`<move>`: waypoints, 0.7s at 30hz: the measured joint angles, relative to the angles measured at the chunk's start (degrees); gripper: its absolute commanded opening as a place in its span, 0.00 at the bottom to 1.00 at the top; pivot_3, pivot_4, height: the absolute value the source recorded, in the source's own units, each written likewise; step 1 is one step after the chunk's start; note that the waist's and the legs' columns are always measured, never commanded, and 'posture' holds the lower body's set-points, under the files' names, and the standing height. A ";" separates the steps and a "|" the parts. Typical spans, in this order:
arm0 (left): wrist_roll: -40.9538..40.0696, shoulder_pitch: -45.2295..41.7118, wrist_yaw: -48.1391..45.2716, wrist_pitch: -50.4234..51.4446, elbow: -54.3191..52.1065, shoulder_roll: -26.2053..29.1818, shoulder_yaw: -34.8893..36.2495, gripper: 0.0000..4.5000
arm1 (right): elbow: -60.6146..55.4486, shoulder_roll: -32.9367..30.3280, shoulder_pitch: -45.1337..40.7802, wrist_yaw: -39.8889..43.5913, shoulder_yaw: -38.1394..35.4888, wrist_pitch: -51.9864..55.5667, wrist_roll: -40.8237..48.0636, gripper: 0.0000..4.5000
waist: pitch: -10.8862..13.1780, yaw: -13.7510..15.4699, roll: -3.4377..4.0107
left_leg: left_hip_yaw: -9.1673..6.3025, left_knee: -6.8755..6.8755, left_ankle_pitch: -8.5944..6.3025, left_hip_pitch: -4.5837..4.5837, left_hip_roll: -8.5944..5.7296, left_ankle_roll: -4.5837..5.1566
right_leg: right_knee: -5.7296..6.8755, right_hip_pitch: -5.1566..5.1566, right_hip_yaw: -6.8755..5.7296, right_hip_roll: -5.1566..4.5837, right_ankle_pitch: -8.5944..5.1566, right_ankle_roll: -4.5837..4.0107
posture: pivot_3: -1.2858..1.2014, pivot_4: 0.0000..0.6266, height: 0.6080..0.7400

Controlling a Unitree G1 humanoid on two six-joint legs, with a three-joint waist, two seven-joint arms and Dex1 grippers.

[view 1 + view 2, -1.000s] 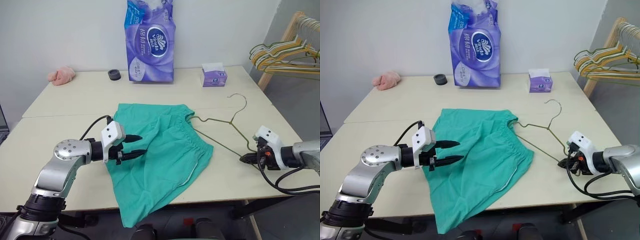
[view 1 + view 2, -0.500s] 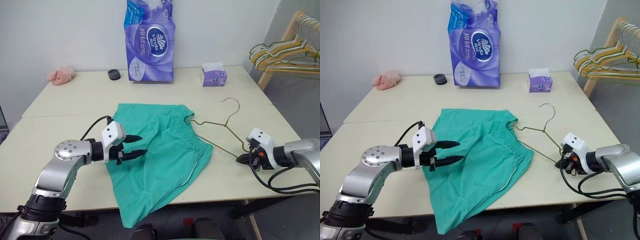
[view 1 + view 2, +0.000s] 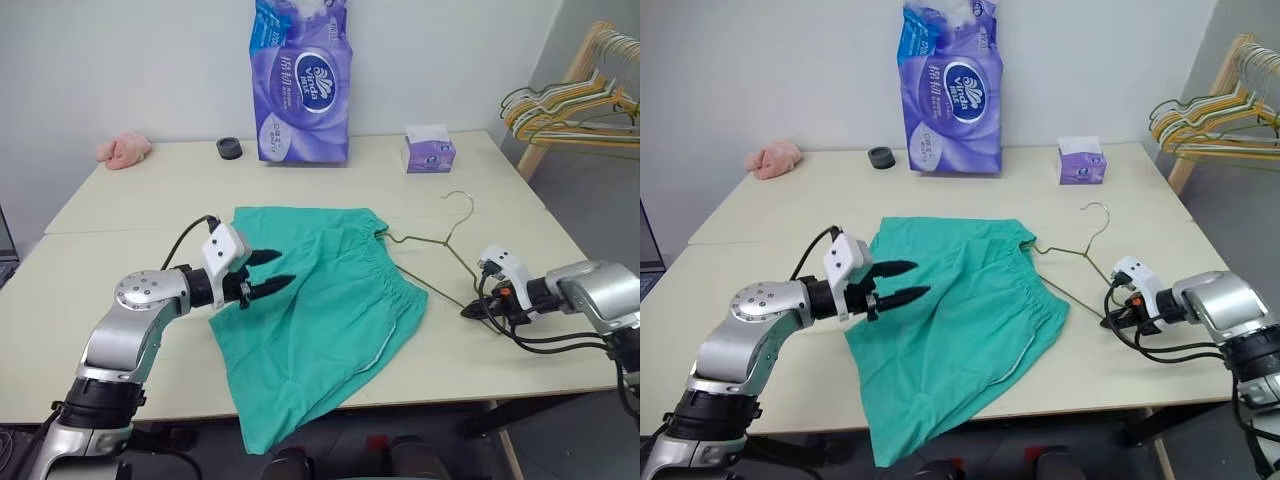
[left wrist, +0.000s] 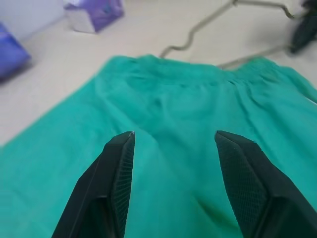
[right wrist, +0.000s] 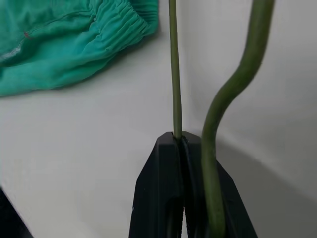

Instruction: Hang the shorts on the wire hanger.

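Plain white wall [image 3: 150, 70] runs across the back, 10 to 1 o'clock, no windows in sight. Cream table [image 3: 330, 185] sits against it; a seam [image 3: 130, 230] splits the top into two slabs, far and near. Light is even and soft, shadows faint. On the far slab at 12: tall purple tissue pack [image 3: 300, 80] standing upright near the wall. Small purple tissue box [image 3: 429, 152] at 1, black ring [image 3: 229, 149] just left of the pack, pink cloth lump [image 3: 123, 149] at 11. At 2 o'clock off the table: wooden rack [image 3: 580, 95] carrying bunched green and yellow hangers [image 3: 560, 110]. Grey floor [image 3: 590, 200] beyond the table's right edge.
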 measured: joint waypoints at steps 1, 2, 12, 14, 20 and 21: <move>0.15 -0.71 0.73 -0.14 0.35 -0.22 0.10 0.60 | 1.05 1.38 -1.00 -0.60 -0.10 1.97 0.31 0.00 | 0.00 -0.07 0.00 | 0.00 -0.01 0.00 0.00 0.00 -0.01 | -0.01 -0.01 0.01 0.00 0.00 0.00 | 0.48 0.09 1.00; 0.26 -1.16 0.96 -0.49 0.61 -0.26 0.12 0.60 | 1.84 2.39 -1.68 -1.15 -0.23 3.40 0.46 0.00 | 0.00 -0.08 0.01 | 0.00 -0.01 0.01 -0.03 -0.01 -0.01 | -0.01 -0.04 0.01 0.00 0.00 0.00 | 0.48 0.10 1.00; 1.14 -1.98 1.88 -2.66 4.09 -0.35 0.24 0.60 | 6.62 11.13 -7.56 -9.65 -4.88 12.77 2.14 0.00 | -0.01 -0.13 0.02 | -0.04 0.02 0.13 -0.17 -0.03 -0.22 | 0.06 -0.15 -0.02 -0.01 0.01 -0.01 | 0.48 0.09 1.00; 1.37 -2.39 1.90 -3.33 4.51 -0.45 0.24 0.60 | 7.46 12.40 -8.54 -10.82 -4.87 13.21 2.10 0.00 | -0.01 -0.17 0.02 | -0.03 0.02 0.13 -0.17 -0.03 -0.22 | 0.06 -0.15 -0.01 -0.01 0.01 -0.01 | 0.48 0.09 1.00; 2.01 -2.80 1.95 -3.83 5.28 -0.89 0.24 0.60 | 9.77 16.53 -10.85 -14.56 -5.07 13.12 1.97 0.00 | -0.01 -0.75 0.02 | -0.02 0.01 0.14 -0.18 -0.03 -0.25 | 0.10 -0.21 0.03 -0.01 0.01 -0.02 | 0.48 0.09 1.00; 2.06 -2.80 1.97 -3.94 5.32 -1.04 0.24 0.60 | 10.00 17.28 -11.20 -15.11 -5.33 12.81 1.99 0.00 | -0.01 -0.93 0.02 | -0.02 0.01 0.15 -0.18 -0.03 -0.26 | 0.14 -0.23 0.03 -0.01 0.01 -0.02 | 0.48 0.09 1.00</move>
